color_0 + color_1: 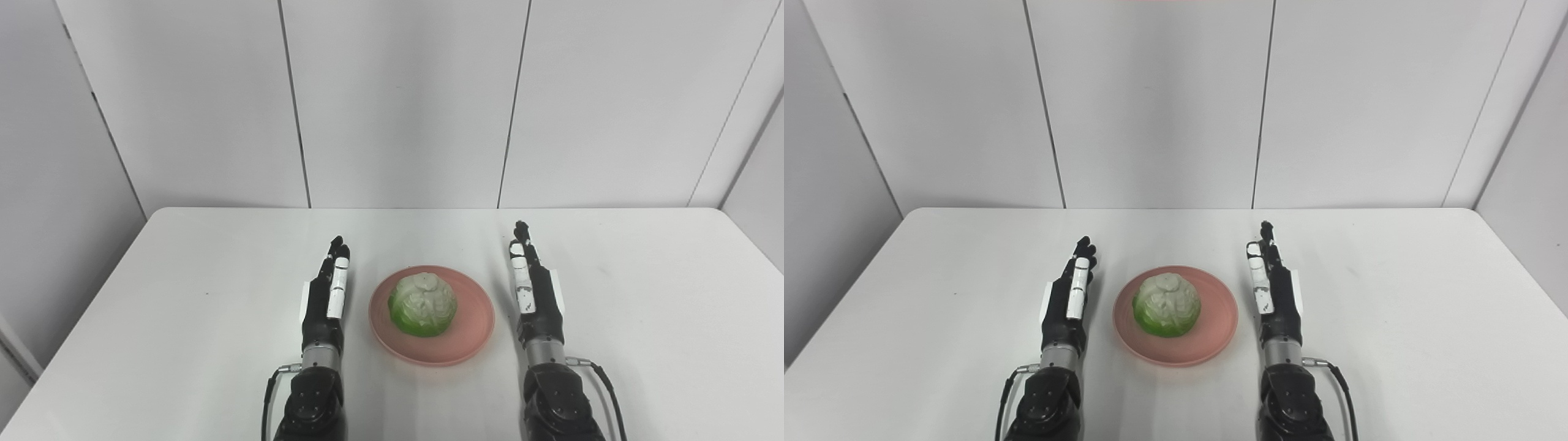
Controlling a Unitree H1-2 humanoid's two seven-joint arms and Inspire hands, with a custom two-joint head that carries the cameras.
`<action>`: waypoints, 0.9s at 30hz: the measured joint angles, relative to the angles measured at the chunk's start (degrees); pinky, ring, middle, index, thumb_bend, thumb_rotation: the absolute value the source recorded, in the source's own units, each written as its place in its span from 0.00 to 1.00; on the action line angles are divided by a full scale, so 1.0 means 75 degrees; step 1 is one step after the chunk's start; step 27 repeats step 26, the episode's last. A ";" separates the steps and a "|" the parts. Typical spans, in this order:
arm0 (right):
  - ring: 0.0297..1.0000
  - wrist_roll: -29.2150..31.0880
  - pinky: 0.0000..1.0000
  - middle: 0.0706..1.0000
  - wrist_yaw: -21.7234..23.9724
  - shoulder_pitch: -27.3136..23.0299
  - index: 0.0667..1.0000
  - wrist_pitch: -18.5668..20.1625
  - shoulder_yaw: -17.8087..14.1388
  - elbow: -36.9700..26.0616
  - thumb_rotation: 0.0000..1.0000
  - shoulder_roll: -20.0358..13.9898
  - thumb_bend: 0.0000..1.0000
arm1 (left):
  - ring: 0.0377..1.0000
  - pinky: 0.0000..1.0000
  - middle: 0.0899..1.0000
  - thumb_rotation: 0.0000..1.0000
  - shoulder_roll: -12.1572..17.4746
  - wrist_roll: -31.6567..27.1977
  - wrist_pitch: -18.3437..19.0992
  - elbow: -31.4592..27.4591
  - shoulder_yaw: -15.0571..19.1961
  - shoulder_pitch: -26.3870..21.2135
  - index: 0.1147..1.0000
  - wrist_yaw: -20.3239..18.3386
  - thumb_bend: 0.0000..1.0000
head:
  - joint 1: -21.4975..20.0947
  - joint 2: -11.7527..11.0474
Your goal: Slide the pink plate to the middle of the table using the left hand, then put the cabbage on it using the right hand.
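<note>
**A:** What is on the tabletop (202,288)?

**B:** A white tabletop seen from above and in front, with plain pale wall panels behind. Near its middle, toward the robot, sits a pink plate (471,334). A green and white cabbage (422,304) rests on the plate, roughly centred, upright, with its pale top facing up.

**A:** Where are the hands?

**B:** One on each side of the plate. The left hand (324,294) lies just beside the plate's left rim, not touching it as far as the pictures show. The right hand (534,285) is on the plate's right side, about as close. Both have straight fingers pointing away from the robot, held edge-up and close together. Neither holds anything.

**A:** Which step is this?

**B:** Judging by the layout, both steps look done: the plate is about mid-table and the cabbage is on it. This reads as the finish, with the hands resting clear.

**A:** What would the next move need?

**B:** Probably little. If anything, drawing both arms back toward the robot without brushing the plate rim.
</note>
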 measured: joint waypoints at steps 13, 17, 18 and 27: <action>0.98 -0.0019 0.97 0.99 -0.0143 0.0151 0.95 0.0983 -0.0012 -0.0371 1.00 0.0034 0.70 | 0.93 0.97 0.91 0.90 -0.0006 -0.0007 -0.0297 0.0004 0.0010 -0.0002 0.87 0.0002 0.65 | -0.0023 0.0012; 0.98 -0.0051 0.95 0.98 -0.0154 0.0184 0.94 0.1055 -0.0011 -0.0428 1.00 0.0045 0.68 | 0.93 0.97 0.91 0.90 -0.0006 -0.0007 -0.0306 0.0004 0.0013 -0.0002 0.87 0.0007 0.64 | -0.0035 0.0012; 0.98 -0.0058 0.94 0.98 -0.0158 0.0184 0.94 0.1056 -0.0013 -0.0428 1.00 0.0049 0.68 | 0.93 0.97 0.91 0.90 -0.0006 -0.0007 -0.0306 0.0004 0.0013 -0.0002 0.88 0.0006 0.63 | -0.0035 0.0012; 0.97 -0.0071 0.95 0.98 -0.0169 0.0235 0.93 0.1093 -0.0018 -0.0523 1.00 0.0073 0.69 | 0.93 0.98 0.91 0.91 -0.0007 -0.0008 -0.0301 0.0002 0.0017 -0.0002 0.88 0.0006 0.62 | -0.0035 0.0047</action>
